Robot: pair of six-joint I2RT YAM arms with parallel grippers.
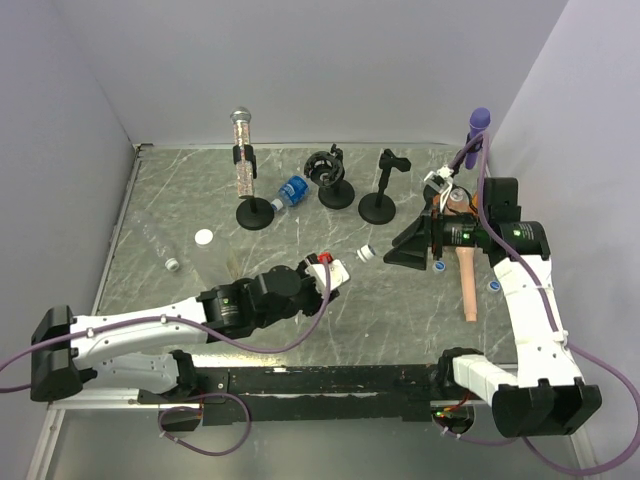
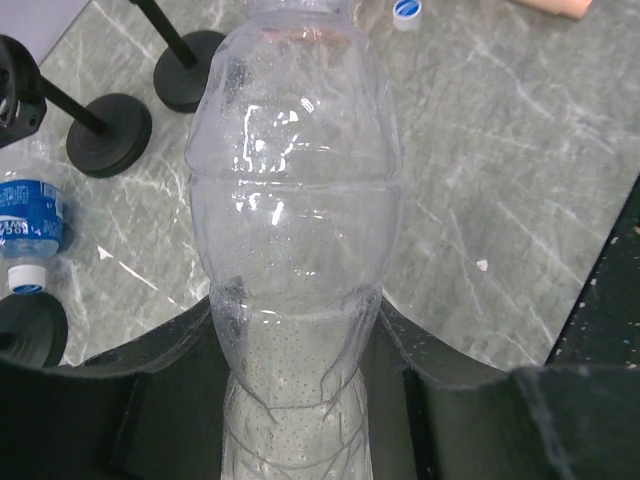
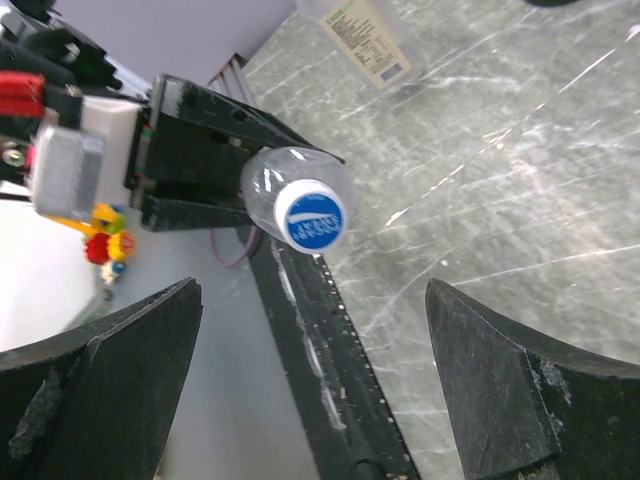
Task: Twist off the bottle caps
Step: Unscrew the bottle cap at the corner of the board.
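While the left jaws clench the clear bottle (image 2: 295, 200), the released right jaws face its blue cap (image 3: 313, 216) at frame centre; an off-centre bite could slip.

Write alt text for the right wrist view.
A clear bottle with its blue cap on points straight at the camera, gripped by the left gripper. The right gripper frames it from below with jaws wide open, over a grey marbled table.
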